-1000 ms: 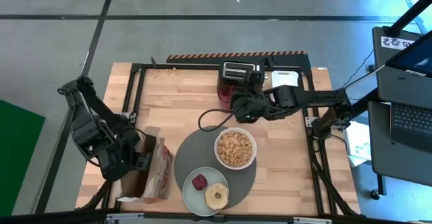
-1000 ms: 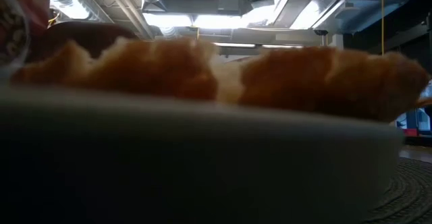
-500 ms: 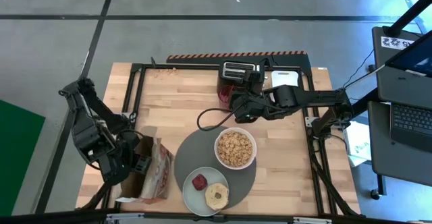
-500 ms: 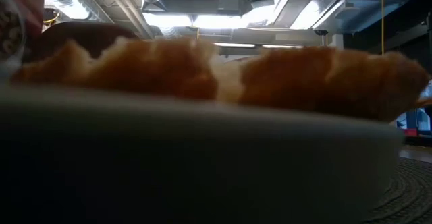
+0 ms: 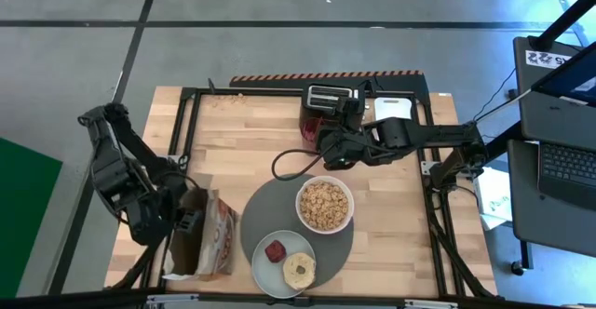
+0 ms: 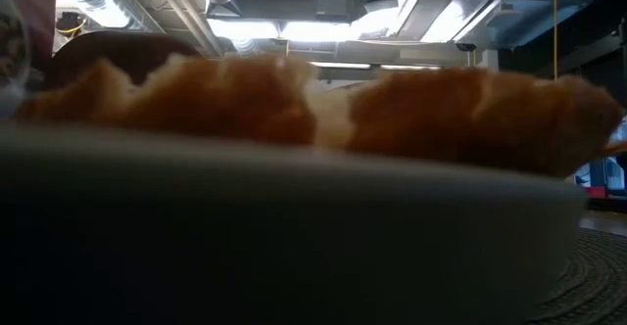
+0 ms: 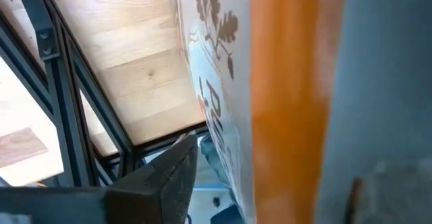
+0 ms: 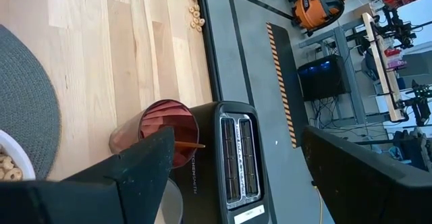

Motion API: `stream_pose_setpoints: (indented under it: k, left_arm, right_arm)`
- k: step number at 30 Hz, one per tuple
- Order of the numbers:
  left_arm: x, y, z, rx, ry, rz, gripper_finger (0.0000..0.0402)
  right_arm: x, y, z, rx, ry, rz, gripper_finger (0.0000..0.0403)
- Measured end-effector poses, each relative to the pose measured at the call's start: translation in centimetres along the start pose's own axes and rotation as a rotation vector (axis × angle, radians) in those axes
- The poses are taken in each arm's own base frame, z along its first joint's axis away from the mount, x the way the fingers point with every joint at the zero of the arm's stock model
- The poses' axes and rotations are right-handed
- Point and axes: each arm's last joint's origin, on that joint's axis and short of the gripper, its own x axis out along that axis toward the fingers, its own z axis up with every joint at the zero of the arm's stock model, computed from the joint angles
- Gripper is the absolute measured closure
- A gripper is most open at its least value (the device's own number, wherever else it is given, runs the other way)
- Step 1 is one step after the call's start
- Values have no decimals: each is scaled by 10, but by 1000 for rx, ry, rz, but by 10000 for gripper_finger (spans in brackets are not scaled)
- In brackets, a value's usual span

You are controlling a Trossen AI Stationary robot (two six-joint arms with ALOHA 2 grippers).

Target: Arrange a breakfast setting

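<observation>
Centrally, toward the lower middle of the high view, the dark-grey placemat (image 5: 270, 218) lies on the bench (image 5: 242, 141), carrying the white bowl (image 5: 324, 206) of cereal and, overlapping its lower edge, the mint-green plate (image 5: 284, 264) with food. At lower left the left pincer (image 5: 191, 218) is opening at the cereal bag (image 5: 212, 239). The right pincer (image 5: 328, 151), fingers spread apart, hovers above centre beside the black toaster (image 5: 329, 104) and a red cup (image 8: 162, 133).

Left gripper (image 5: 191, 218) opening, right gripper (image 5: 326, 151) spread
</observation>
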Motion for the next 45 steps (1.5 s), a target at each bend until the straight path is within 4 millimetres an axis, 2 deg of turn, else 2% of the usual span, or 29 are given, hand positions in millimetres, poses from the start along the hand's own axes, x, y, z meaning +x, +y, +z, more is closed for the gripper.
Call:
stream_pose_setpoints:
  k: [7,17,25,33,39,42,45]
  left_arm:
    - [-16,0,4,-4,-17,-90,172]
    - [-54,2,13,16,-59,-110,171]
    - [-78,-4,24,30,-106,-248,171]
    - [-84,-18,48,63,-224,-286,171]
    - [-87,-26,71,158,-408,-285,171]
    - [-95,-26,86,255,-506,-292,171]
    - [-109,-26,105,395,-600,-317,172]
  right_arm:
    - [0,0,2,14,-15,2,82]
    - [0,0,6,46,-56,38,82]
    - [0,2,7,24,-72,98,82]
    - [-1,3,13,-28,-141,151,82]
    - [7,-7,18,-20,-207,233,82]
    - [13,-20,23,45,-323,373,82]
    - [14,-39,37,120,-557,473,82]
